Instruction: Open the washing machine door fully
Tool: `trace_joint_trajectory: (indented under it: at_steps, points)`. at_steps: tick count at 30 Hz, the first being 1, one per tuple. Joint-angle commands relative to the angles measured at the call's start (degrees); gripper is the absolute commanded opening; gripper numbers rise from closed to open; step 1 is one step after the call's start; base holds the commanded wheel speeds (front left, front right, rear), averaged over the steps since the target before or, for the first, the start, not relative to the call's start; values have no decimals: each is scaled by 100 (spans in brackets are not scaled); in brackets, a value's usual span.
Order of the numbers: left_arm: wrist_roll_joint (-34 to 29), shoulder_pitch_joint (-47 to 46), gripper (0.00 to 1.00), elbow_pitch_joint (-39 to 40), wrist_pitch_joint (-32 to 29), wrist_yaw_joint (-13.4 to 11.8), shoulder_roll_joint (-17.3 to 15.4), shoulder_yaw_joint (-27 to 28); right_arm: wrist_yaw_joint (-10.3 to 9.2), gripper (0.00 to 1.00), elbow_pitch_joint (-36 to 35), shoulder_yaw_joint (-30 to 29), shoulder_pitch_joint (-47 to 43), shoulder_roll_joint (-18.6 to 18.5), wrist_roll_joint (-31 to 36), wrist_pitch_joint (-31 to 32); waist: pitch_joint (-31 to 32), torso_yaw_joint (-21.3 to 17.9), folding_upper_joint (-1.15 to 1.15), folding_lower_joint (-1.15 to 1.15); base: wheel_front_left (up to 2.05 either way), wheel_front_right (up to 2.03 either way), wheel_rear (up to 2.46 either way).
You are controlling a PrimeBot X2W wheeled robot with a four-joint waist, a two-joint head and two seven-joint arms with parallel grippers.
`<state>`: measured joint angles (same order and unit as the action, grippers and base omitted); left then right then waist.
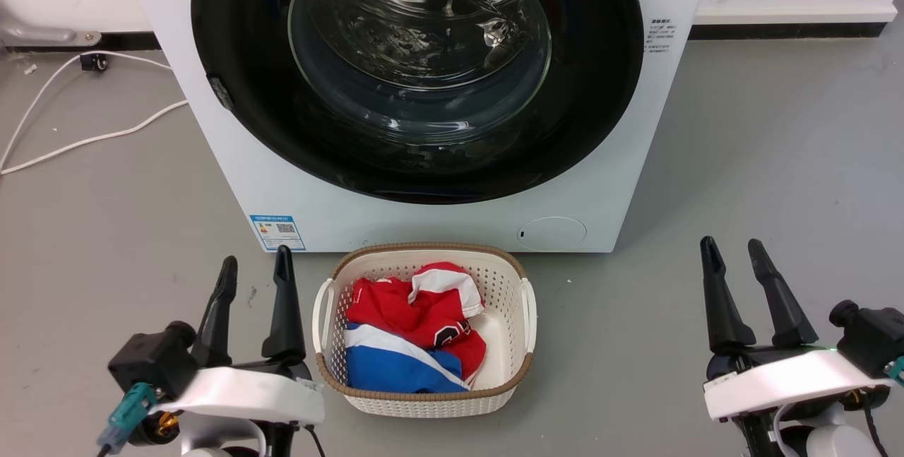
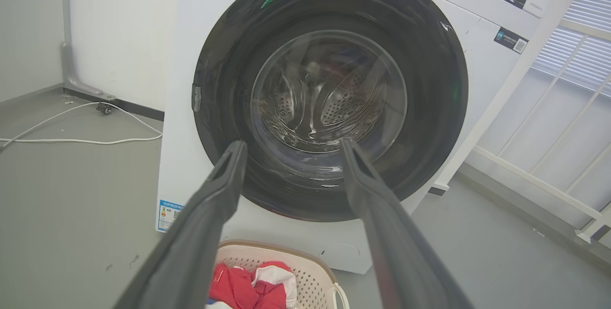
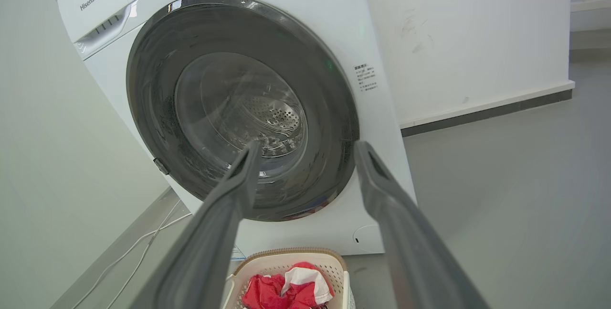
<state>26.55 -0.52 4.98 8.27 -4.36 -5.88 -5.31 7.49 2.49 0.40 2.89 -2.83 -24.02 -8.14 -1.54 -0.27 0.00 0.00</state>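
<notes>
The white washing machine (image 1: 621, 181) stands ahead on the grey floor. Its door (image 1: 240, 40), a wide glossy black rim around a bulging glass window, lies flush against the front, shut. A small latch tab (image 1: 219, 92) sits on the rim's left side. My left gripper (image 1: 256, 265) hovers low at the left, open and empty, well short of the door. At the lower right, my right gripper (image 1: 731, 248) is open too, with nothing between its fingers. The left wrist view shows the door (image 2: 224, 60) beyond the left gripper (image 2: 291, 149); the right wrist view shows the door (image 3: 157, 60) beyond the right gripper (image 3: 305, 149).
A white perforated laundry basket (image 1: 526, 316) holding red, white and blue clothing sits on the floor just in front of the washer, between my arms. A white cable (image 1: 92, 138) trails across the floor at the left. A white railing (image 2: 539, 180) stands right of the machine.
</notes>
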Motion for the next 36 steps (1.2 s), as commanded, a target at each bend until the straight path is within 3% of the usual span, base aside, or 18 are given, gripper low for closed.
trace_joint_trajectory:
  at_steps: [1,11,19,23,28,34,36]
  points:
    - [-129,-14,100,86,41,-41,-66,-51,0,100,-42,4,9,-8,134,-58,0,0,0,0,0,0,0]
    - [-700,-48,100,29,182,-554,-487,-833,0,100,93,26,-19,-8,788,-200,6,-18,0,0,0,0,0]
    - [-962,-88,100,-135,292,-772,-632,-1151,0,100,97,63,-27,-8,1181,-310,-13,-20,0,0,0,0,0]
    - [-837,-52,100,-171,344,-545,-510,-1063,0,100,65,85,-35,-8,1383,-356,-33,-9,0,0,0,0,0]
    - [-748,126,100,-287,406,-76,-196,-587,0,100,129,82,-84,-7,1275,-416,-45,12,0,0,0,0,0]
    - [-889,241,100,-474,473,722,118,-34,-1,100,297,110,-107,-7,1078,-488,-47,28,0,0,0,0,0]
    - [-1005,274,100,-524,494,869,187,95,-1,100,363,110,-110,-6,1029,-518,-43,28,0,0,0,0,0]
